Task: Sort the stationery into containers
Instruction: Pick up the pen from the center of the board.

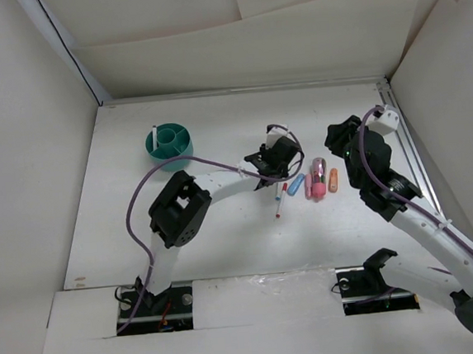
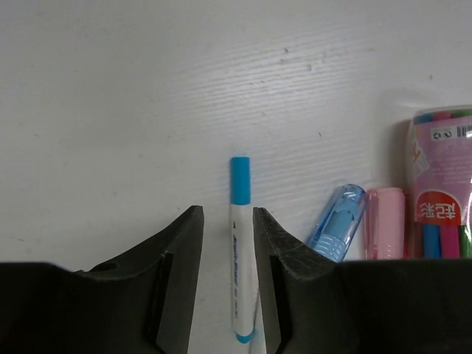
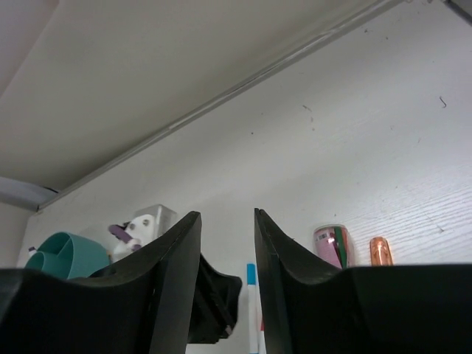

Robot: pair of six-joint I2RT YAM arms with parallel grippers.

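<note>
From above, the left gripper is low over the table, at the upper end of a thin white pen. Just right of the pen lie a short blue piece, a pink piece, a marker pack and an orange piece. The right gripper hangs near them. The teal organiser cup stands well apart at the far left, with a second pen upright in it. The left wrist view shows the left gripper spread, its fingers either side of the white pen, which lies flat with its blue cap pointing away. In the right wrist view the right gripper is spread and empty, with the cup beyond it.
</note>
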